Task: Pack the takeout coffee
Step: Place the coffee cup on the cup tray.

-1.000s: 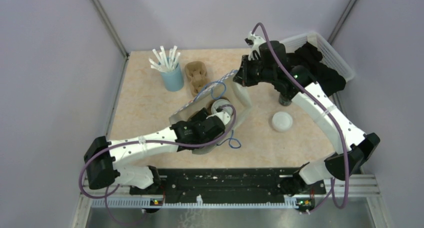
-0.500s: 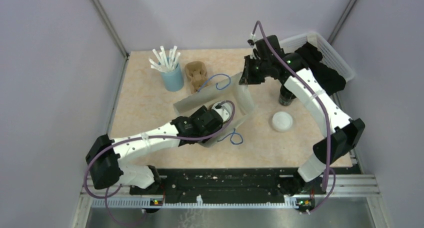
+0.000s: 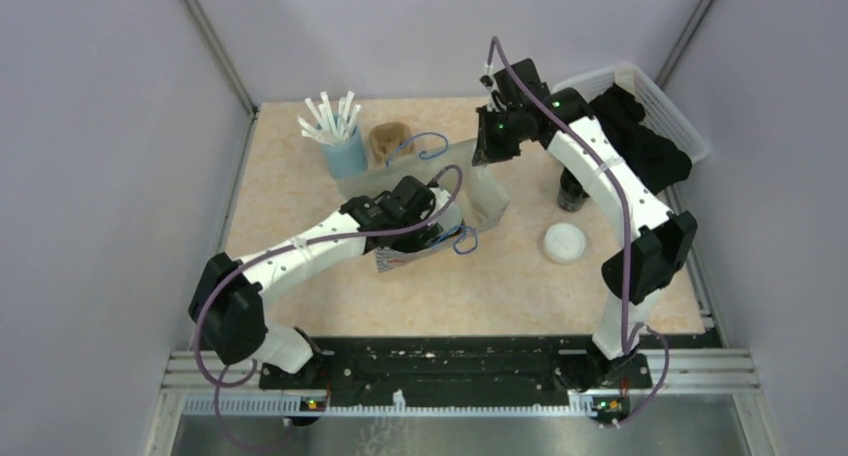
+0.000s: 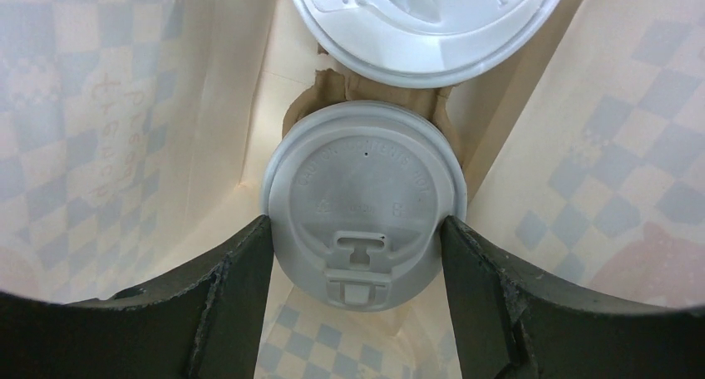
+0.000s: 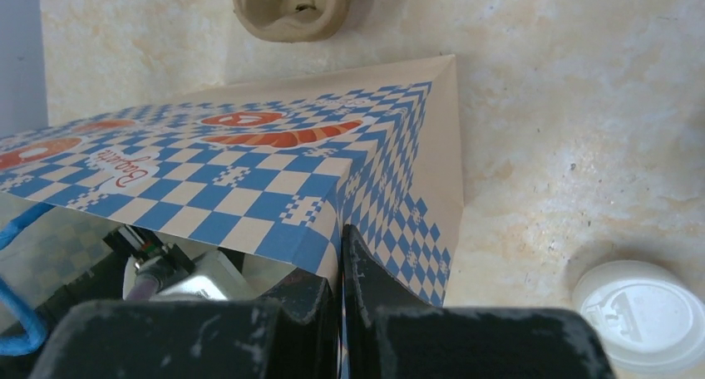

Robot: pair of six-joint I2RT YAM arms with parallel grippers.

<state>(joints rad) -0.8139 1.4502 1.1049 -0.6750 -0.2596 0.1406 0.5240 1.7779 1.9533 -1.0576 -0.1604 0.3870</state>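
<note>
Clasping a lidded cup (image 4: pixel 363 198), left end effector (image 4: pixel 357 231) sits inside bag (image 5: pixel 249 171) pinched by right end effector (image 5: pixel 341 258).

My end effector (image 4: pixel 356 229) is clasping a white-lidded takeout coffee (image 4: pixel 363 179) inside the checkered paper bag (image 4: pixel 100 105); a second lidded cup (image 4: pixel 424 22) is sitting just beyond it.

Speckled beige tabletop (image 3: pixel 280 188), blue straw cup (image 3: pixel 346 158) beside pulp carrier (image 3: pixel 385 136) at the back, checked paper bag (image 3: pixel 488 191) mid-table, black cup (image 3: pixel 571 190) and white lid (image 3: pixel 565 243) at right
</note>
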